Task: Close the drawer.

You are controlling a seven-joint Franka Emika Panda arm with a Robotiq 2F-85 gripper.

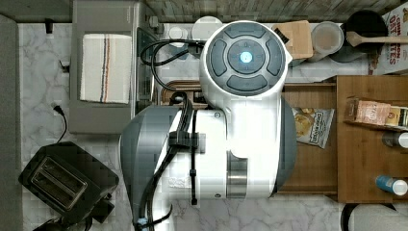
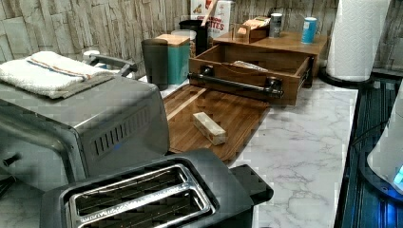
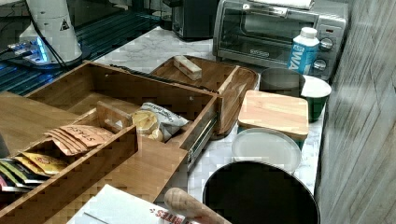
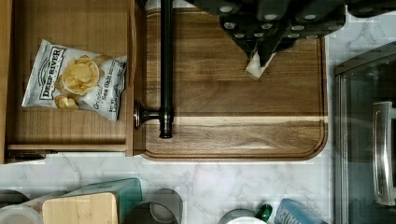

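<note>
Drawer [image 2: 247,71] pulled open, still on its slides in the cabinet [image 2: 285,42] on the marble counter [image 2: 304,142]. Black bar handle [image 2: 233,83] spans its front, which sits at the far edge of the dark rounded-corner tray [image 2: 223,111]. Inside the drawer: one chip bag [image 4: 77,79], lying flat, toward the right view's right side.

Gripper [image 4: 261,44] seen in the wrist view above the tray, clear of the handle; fingers point down close together over a small pale block [image 2: 209,128] on the tray. They do not grip it.

Toaster oven [image 2: 81,123] at the left view's left of the tray, folded towel [image 2: 47,71] on top; black toaster [image 2: 142,194] nearest in the left view. Paper towel roll [image 2: 356,38] at the left view's right of the cabinet.
</note>
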